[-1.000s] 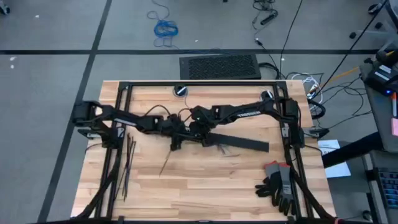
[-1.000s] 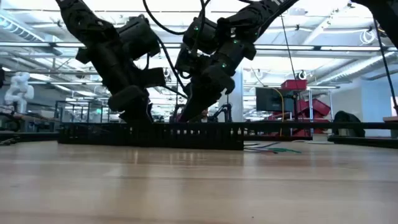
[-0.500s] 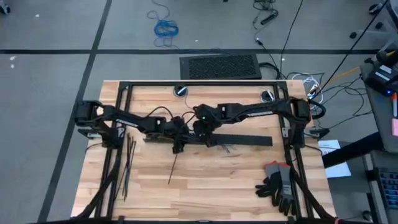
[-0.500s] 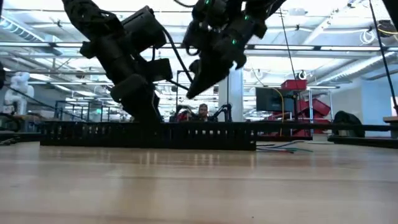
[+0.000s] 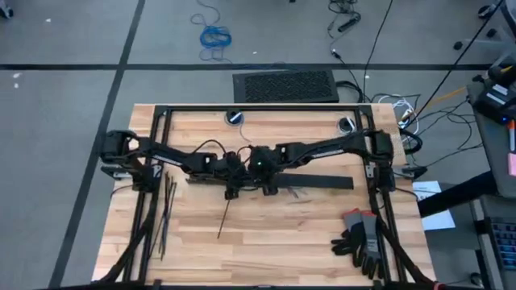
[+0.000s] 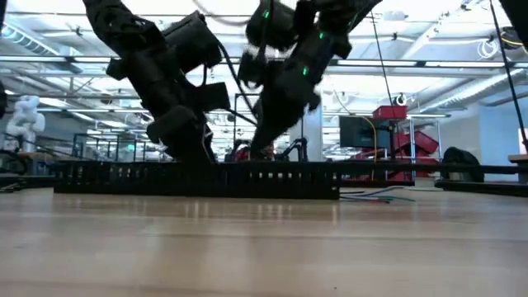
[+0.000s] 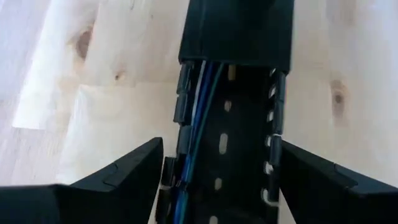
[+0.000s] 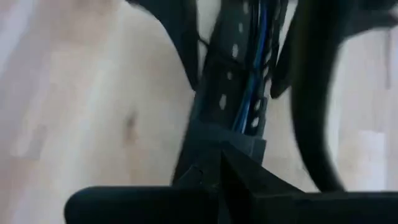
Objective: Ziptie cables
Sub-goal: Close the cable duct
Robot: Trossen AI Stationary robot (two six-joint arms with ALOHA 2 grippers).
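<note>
A long black slotted duct (image 5: 322,182) lies across the table's middle. The cables (image 7: 198,112), thin blue and green wires, run inside it, and their splayed ends (image 5: 294,192) stick out toward the near side. A flat black lid (image 7: 236,31) covers part of the duct. My left gripper (image 7: 221,149) is open, one finger beside each wall of the duct. My right gripper (image 8: 222,163) is shut and points down just above the lid's end. One ziptie (image 5: 224,219) is threaded through the duct, its tail sticking out; several more zipties (image 5: 167,211) lie near the left edge. My left gripper comes at the duct from above, its fingers (image 7: 134,171) astride the uncovered stretch next to where the lid begins; I cannot tell whether they touch the walls. My right gripper's shut fingers slant down onto the lid's end (image 8: 231,144); whether they touch it I cannot tell.
A pair of grey and black gloves (image 5: 359,238) lies at the near right. A black frame (image 5: 258,108) borders the table's far, left and right sides. Bare wood lies between the duct and the near edge.
The duct has swung from slanting to lying straight across the table, and the threaded ziptie has shifted a little to the right. My right gripper rose off the duct, then came back down onto it beside my left gripper.
</note>
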